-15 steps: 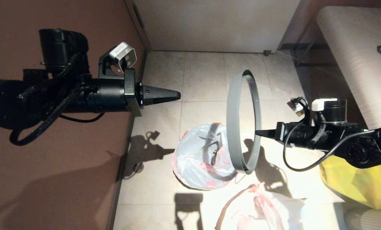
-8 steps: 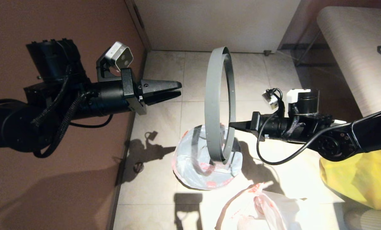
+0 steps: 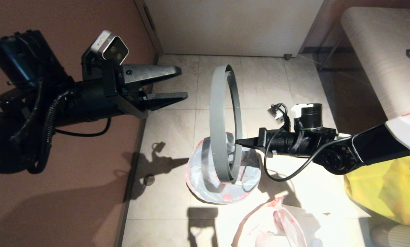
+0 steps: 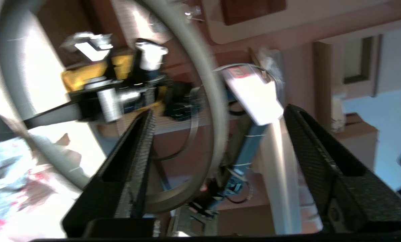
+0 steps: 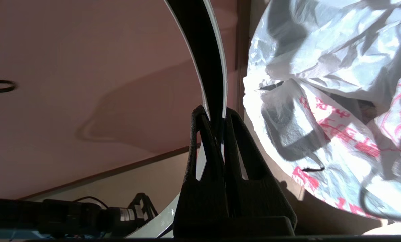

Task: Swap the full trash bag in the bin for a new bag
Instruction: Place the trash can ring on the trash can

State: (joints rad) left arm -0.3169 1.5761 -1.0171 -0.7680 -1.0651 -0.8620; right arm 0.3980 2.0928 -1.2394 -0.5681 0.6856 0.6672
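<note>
The bin [image 3: 222, 178] itself is almost wholly hidden: in the head view only the white bag with red print [image 3: 205, 171] that lines and drapes it shows, standing on the tiled floor [image 3: 177, 123] at about 6 o'clock of centre, so its black wall cannot be made out. A second white bag [image 3: 280, 223] at 5 o'clock is cut off by the lower edge, and the yellow bag [image 3: 383, 192] at 4 o'clock is partly covered by the right arm and cut by the right edge. The left wrist view is smeared, and little beyond the hoop's arc and the two fingers reads clearly.

The right gripper [image 3: 237, 142] is clamped on the grey hoop [image 3: 217, 123], holding it upright and edge-on just above the lined bin; the right wrist view shows the fingers [image 5: 235, 148] pinching the hoop's band [image 5: 205, 50]. The left gripper [image 3: 181, 82], at 10 o'clock, has its jaws spread wide and empty, apart from the hoop.

Since a second ago the left jaws have gone from closed to wide, and the hoop has been carried leftward, from beside the bin to over it.
</note>
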